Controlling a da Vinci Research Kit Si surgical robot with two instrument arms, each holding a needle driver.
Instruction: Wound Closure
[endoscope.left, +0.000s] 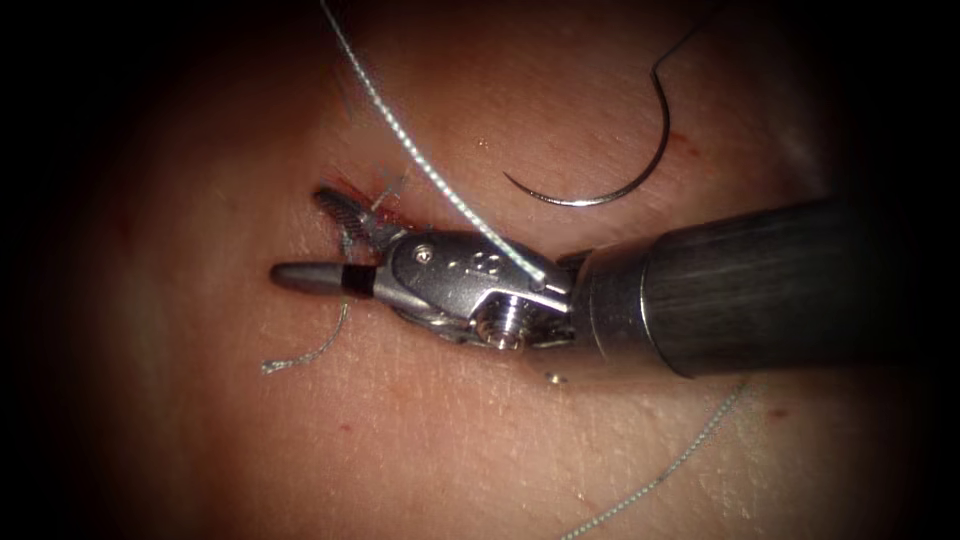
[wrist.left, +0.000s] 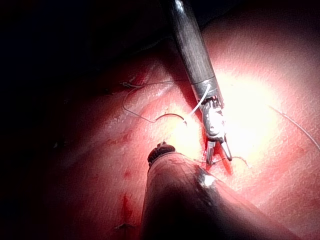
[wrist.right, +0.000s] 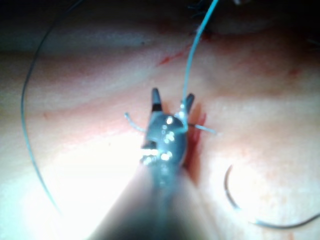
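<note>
A: Any markings or writing?
B: Small stamped characters on the wrist housing of the right tool (endoscope.left: 330, 240); too small to read. A black band rings one jaw near its base.

A: Right tool, state?
B: Comes in from the right on a dark grey shaft. Jaws spread apart, one smooth, the other showing its serrated face, tips at the cut (endoscope.left: 365, 200). They grip nothing. The right wrist view (wrist.right: 171, 102) shows the same spread.

A: Needle?
B: Curved needle (endoscope.left: 640, 165), thin, dark steel, lying free on the tissue (endoscope.left: 450, 420) to the right of the cut, held by no tool and not in the tissue. Also seen in the left wrist view (wrist.left: 172, 116).

A: Thread?
B: Pale braided thread (endoscope.left: 420, 160) runs in a gentle curve from above, down across the tool's wrist. A short cut end (endoscope.left: 310, 350) curls below the jaws. Another loose length lies on the tissue near the shaft.

A: Tissue?
B: Pale pink, with red fluid (endoscope.left: 350, 185) at the cut.

A: Left tool?
B: Left arm's shaft (wrist.left: 200, 200) is seen very close in its wrist view; I cannot tell the state of its jaws.
</note>
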